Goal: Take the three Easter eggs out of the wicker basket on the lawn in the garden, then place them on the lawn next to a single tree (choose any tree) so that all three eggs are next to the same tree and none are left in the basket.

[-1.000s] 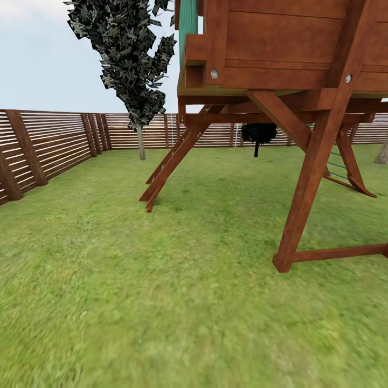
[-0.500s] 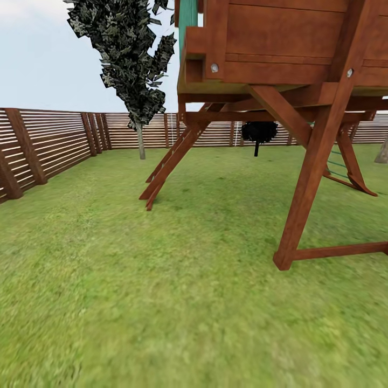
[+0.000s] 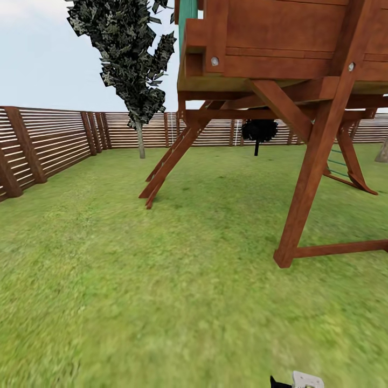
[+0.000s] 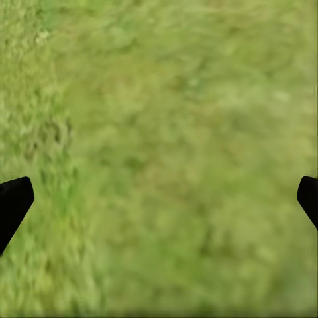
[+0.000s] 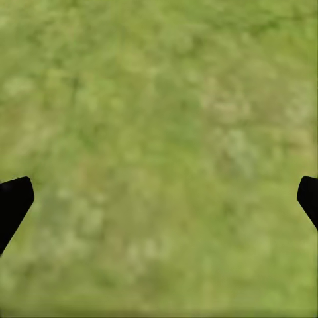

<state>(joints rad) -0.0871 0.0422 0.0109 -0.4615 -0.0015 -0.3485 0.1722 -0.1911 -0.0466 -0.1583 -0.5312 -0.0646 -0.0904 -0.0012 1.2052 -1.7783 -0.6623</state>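
Right now I see only the lawn (image 4: 172, 132) under my left gripper (image 4: 159, 202); its two black fingertips (image 4: 13, 202) sit far apart with nothing between them. My right gripper (image 5: 159, 202) is spread wide too, over plain grass. Far ahead of both hands stands a big wooden play tower (image 3: 291, 81), with a thin dark tree (image 3: 132, 59) by the slatted fence (image 3: 48, 143).

Left claw (image 4: 159, 199) wide apart, empty, w/ blurry green lawn (image 4: 172, 132) beneath.
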